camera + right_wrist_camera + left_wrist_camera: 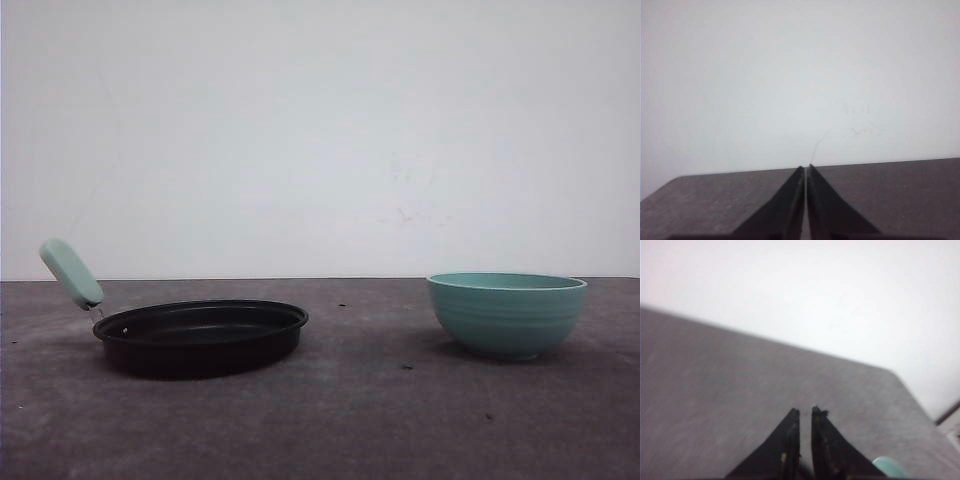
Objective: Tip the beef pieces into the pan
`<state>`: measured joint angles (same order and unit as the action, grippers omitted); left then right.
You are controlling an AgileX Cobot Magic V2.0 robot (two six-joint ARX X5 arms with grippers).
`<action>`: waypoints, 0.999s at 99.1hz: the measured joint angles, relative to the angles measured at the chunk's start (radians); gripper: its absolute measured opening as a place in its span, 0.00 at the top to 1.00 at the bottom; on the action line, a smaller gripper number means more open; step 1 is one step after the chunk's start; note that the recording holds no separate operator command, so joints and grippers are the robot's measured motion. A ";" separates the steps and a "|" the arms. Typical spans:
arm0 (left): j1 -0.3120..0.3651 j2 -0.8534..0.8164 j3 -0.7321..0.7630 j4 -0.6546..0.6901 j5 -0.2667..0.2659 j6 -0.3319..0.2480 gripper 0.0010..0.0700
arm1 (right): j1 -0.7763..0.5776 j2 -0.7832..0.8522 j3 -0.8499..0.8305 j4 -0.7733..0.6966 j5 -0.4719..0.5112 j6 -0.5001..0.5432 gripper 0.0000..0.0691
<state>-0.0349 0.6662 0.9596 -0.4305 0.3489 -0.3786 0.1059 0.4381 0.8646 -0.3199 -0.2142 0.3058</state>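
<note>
**Item record: pan and bowl on table, 2 grippers idle**

1 pan [200, 338], black, shallow, stood on the left half of the grey table [360, 420]; its mint handle [70, 272] pointed up and away to the left, so the long axis ran left-to-right across the front view. 1 teal bowl [507, 313] stood well apart on the right half, upright. Beef pieces: hidden below the bowl's rim, if inside; contents could not be confirmed.

Left gripper [805, 412]: fingers nearly together, a thin gap between them, holding nothing. Right gripper [805, 167]: fingers pressed together, holding nothing.

Judgement: the bowl lay on the right arm's side and the pan on the left arm's, so the right arm was likely nearer for lifting and tipping toward the pan.
</note>
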 joint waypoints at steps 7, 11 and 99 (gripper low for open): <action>-0.013 0.071 0.099 -0.002 0.026 0.002 0.99 | 0.000 0.101 0.126 -0.074 -0.014 -0.013 0.99; -0.020 0.098 0.141 -0.008 0.036 0.002 0.99 | 0.000 0.153 0.191 -0.114 -0.022 -0.022 0.99; -0.081 0.212 -0.061 0.007 0.036 -0.024 0.03 | 0.000 0.290 0.358 -0.410 -0.098 -0.092 0.01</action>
<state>-0.1162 0.8787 0.8989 -0.4232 0.3847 -0.4023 0.1062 0.7277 1.2224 -0.7300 -0.3122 0.2134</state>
